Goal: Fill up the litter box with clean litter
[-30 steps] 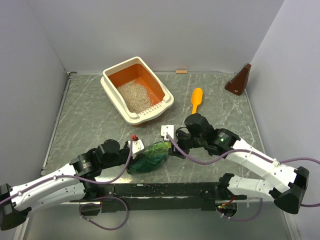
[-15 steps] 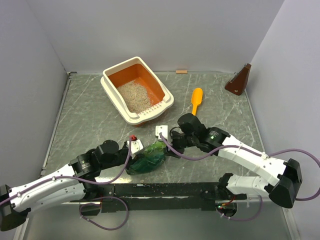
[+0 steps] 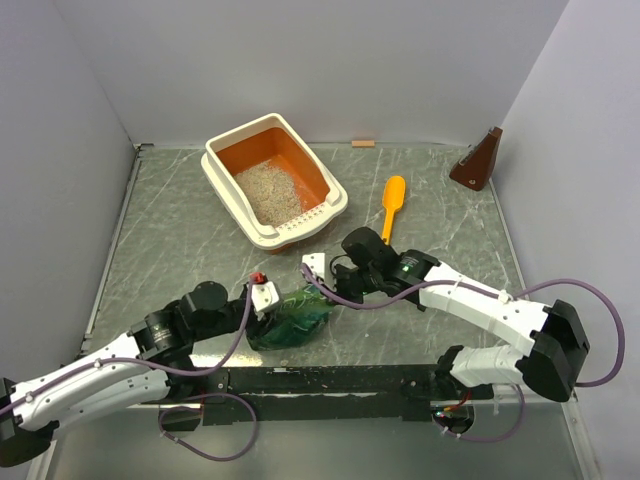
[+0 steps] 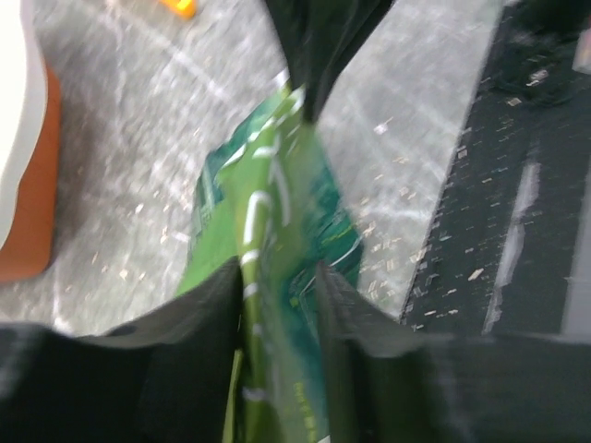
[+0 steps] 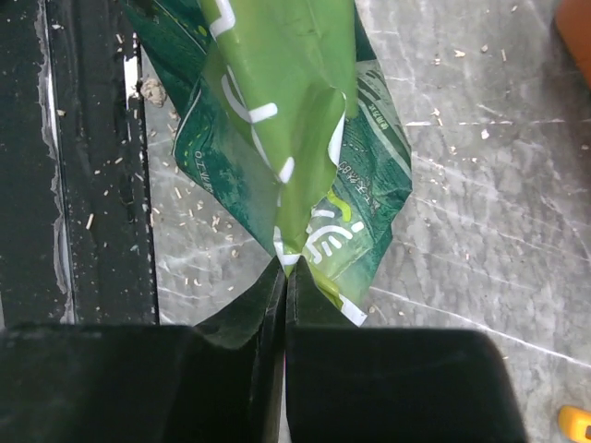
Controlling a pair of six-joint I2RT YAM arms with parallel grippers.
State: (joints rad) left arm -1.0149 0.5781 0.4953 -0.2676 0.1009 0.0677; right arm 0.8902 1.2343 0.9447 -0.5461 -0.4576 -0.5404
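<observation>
Litter box (image 3: pixel 308 165), a large rectangular plastic tray with a cream-white rim and orange inner walls, sits on the grey marbled table (image 3: pixel 170 230) toward the far edge, left of the middle. It is turned at a slant, its slotted short end pointing toward the near right. Clean litter (image 3: pixel 268 192), pale grey-beige sandy granules, lies inside it as a loose heap reaching the slotted end, with orange floor bare toward the far end.

A crinkled green plastic bag (image 3: pixel 293 322) lies close to the middle of the near edge, just beyond the black strip there, between the two arms. The right pincer (image 5: pixel 284 277) is clenched on a corner of the bag (image 5: pixel 277 101), the thin edge of the film pinched between its closed fingers. The left pincer (image 4: pixel 277 277) is released: its fingers stand apart on either side of a raised fold of the bag (image 4: pixel 277 221). That view is blurred, so I cannot tell whether they touch the film.

Stray grains dot the table around the bag. A yellow-orange plastic scoop (image 3: pixel 392 200) lies to the right of the box, apart from it. A brown wedge-shaped object (image 3: pixel 478 160) stands near the far right corner.
</observation>
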